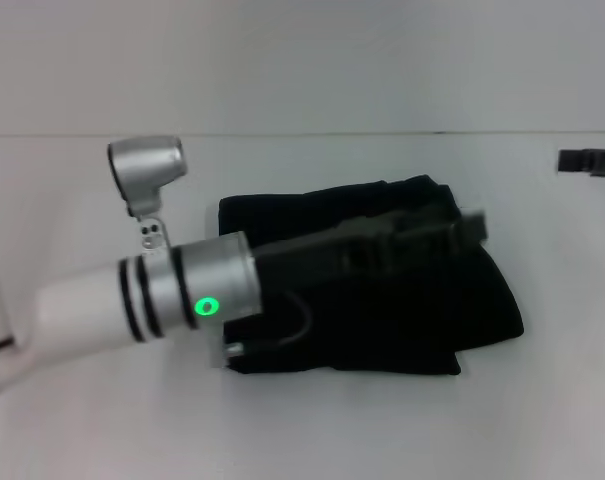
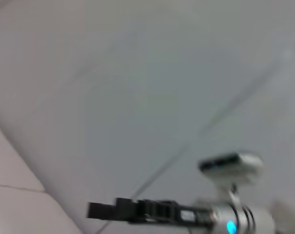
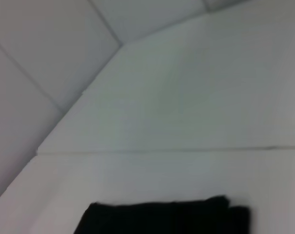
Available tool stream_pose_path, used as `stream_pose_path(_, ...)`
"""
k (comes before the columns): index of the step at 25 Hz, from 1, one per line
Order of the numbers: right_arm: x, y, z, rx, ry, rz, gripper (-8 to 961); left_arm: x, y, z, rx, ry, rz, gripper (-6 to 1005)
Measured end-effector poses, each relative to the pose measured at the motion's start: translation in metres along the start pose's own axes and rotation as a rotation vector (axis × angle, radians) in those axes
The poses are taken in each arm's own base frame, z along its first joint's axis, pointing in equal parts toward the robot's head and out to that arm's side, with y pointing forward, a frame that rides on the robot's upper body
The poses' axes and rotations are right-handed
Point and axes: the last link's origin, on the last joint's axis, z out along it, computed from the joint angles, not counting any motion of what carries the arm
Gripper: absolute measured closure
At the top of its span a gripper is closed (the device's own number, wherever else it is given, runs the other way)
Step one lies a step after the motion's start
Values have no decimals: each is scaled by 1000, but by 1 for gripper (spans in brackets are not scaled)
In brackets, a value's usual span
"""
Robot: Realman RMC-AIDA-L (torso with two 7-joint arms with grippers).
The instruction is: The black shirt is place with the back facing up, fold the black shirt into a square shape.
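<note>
The soft black cloth shirt [image 1: 382, 300] lies folded into a rough block on the pale bench [image 1: 302, 430]. The left claw [image 1: 472, 228] reaches over its far edge; whether its fingers are apart, I cannot tell. The right claw [image 1: 582, 161] sits well apart, bare bench between.

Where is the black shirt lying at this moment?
In the head view, the black shirt lies folded in a compact bundle near the middle of the white table, slightly to the right. The left arm's tool reaches across above it.
</note>
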Motion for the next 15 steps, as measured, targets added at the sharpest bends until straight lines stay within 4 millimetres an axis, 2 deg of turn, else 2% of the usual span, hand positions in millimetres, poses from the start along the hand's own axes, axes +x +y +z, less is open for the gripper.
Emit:
stream_pose_path(1, 0, 4, 7, -13, 22, 15, 33, 0, 0, 0, 0, 0, 0, 232)
stream_pose_path(2, -1, 7, 12, -20, 39, 30, 34, 7, 1, -18, -24, -120, 119, 212)
stream_pose_path(7, 0, 23, 42, -57, 150, 104, 37, 12, -4, -44, 2, -310, 284, 111)
stream_pose_path(8, 3, 30, 54, -56, 201, 123, 37, 12, -5, -50, 14, -345, 314, 91)
stream_pose_path(15, 16, 43, 82, -30, 308, 156, 41, 15, -11, -73, 73, -504, 428, 50)
